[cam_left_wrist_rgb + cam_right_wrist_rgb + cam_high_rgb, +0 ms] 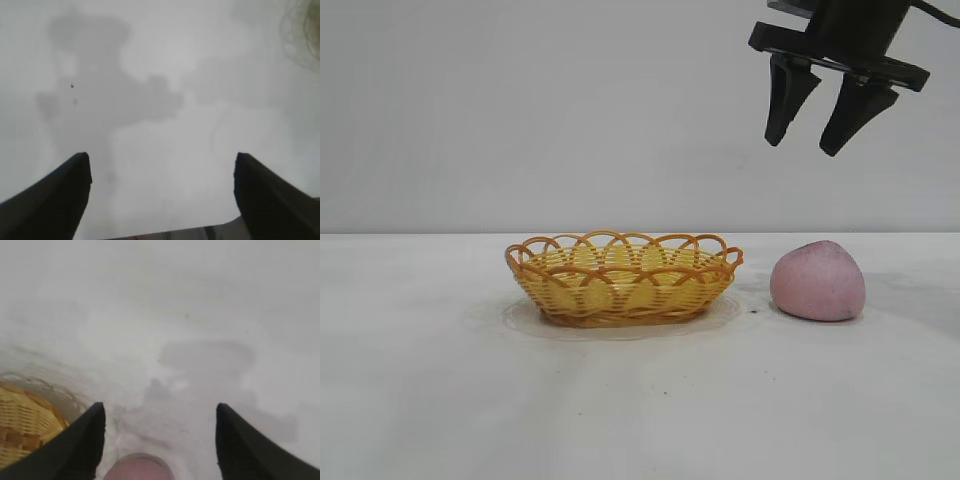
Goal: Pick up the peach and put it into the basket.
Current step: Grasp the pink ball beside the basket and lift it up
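Note:
The dusty-pink peach [818, 281] rests on the white table to the right of the yellow wicker basket [623, 277] with its orange looped rim. My right gripper [805, 146] hangs open high above the peach, fingers pointing down, nothing between them. In the right wrist view the peach [140, 468] shows low between the open fingers, apart from them, and the basket [25, 427] lies off to one side. My left gripper [162, 165] is open over bare table in its own wrist view and is outside the exterior view.
The white table [440, 400] stretches wide in front of and to the left of the basket. A plain pale wall stands behind. A faint edge of the basket rim [302, 30] shows in a corner of the left wrist view.

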